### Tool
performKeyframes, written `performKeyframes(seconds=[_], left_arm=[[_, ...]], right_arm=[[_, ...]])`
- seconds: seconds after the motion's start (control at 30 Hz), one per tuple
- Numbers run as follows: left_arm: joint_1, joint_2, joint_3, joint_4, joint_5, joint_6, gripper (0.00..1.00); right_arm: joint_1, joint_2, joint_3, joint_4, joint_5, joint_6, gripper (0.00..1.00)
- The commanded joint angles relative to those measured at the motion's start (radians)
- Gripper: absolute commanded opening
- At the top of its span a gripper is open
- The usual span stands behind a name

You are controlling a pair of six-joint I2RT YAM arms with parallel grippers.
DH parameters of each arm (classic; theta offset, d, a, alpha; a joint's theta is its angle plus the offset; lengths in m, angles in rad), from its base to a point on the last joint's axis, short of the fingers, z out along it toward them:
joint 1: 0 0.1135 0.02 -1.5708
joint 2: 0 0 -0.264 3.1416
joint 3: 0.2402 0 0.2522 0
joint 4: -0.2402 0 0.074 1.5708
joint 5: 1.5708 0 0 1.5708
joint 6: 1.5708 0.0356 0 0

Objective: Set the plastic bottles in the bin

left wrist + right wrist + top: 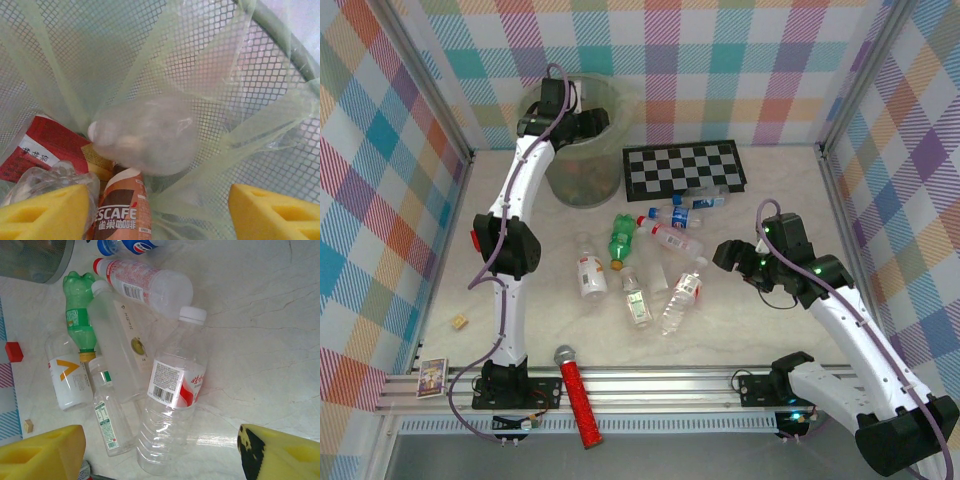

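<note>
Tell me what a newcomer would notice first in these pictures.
A jumble of plastic bottles lies mid-table, one bright green bottle among the clear ones. The left gripper hangs open over the pale-green bin at the far left, and a red microphone lies at the near edge.

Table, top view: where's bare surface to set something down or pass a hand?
Bare: the far right corner between the chequered board and the right wall; the left strip between the left arm and the left wall, bar two small blocks. Crowded: the middle, where the plastic bottles lie packed below the board.
</note>
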Motion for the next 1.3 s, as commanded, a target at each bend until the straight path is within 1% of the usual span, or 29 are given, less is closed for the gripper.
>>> performKeyframes(seconds=[0.0, 0.13, 0.27, 0.47, 0.53, 0.63, 0.7, 0.83, 0.97, 1.1, 1.27], left_arm=[[0.0, -0.023, 0.025, -0.024, 0.003, 0.019, 0.75], [0.0, -0.051, 0.025, -0.027, 0.001, 0.032, 0.78], [0.0, -0.096, 0.025, -0.03, -0.001, 0.058, 0.81], [0.003, -0.168, 0.023, -0.049, 0.007, 0.092, 0.91], [0.003, -0.199, 0.007, -0.053, 0.014, 0.104, 0.93], [0.003, -0.277, -0.069, -0.035, 0.02, 0.122, 0.95], [0.003, -0.342, -0.142, -0.008, 0.019, 0.13, 0.96], [0.0, -0.474, -0.294, 0.012, 0.024, 0.136, 0.98], [-0.03, -0.68, -0.596, 0.103, 0.032, 0.128, 0.98], [-0.083, -0.862, -0.886, 0.188, 0.029, 0.092, 0.98], [-0.138, -1.031, -1.146, 0.231, 0.011, 0.037, 0.99]], right_arm=[[0.002, 0.001, 0.026, 0.009, 0.019, 0.022, 0.8], [0.0, 0.009, 0.033, 0.006, 0.043, 0.041, 0.8], [0.001, 0.035, 0.05, 0.001, 0.084, 0.098, 0.81], [-0.001, 0.126, 0.107, 0.01, 0.191, 0.215, 0.84], [-0.005, 0.16, 0.124, 0.024, 0.224, 0.249, 0.84], [-0.019, 0.224, 0.152, 0.048, 0.271, 0.298, 0.85], [-0.044, 0.269, 0.166, 0.09, 0.284, 0.334, 0.85], [-0.11, 0.365, 0.189, 0.173, 0.27, 0.408, 0.85], [-0.158, 0.481, 0.237, 0.249, 0.262, 0.475, 0.85], [-0.173, 0.635, 0.328, 0.301, 0.231, 0.498, 0.86], [-0.176, 0.813, 0.456, 0.329, 0.222, 0.514, 0.87]])
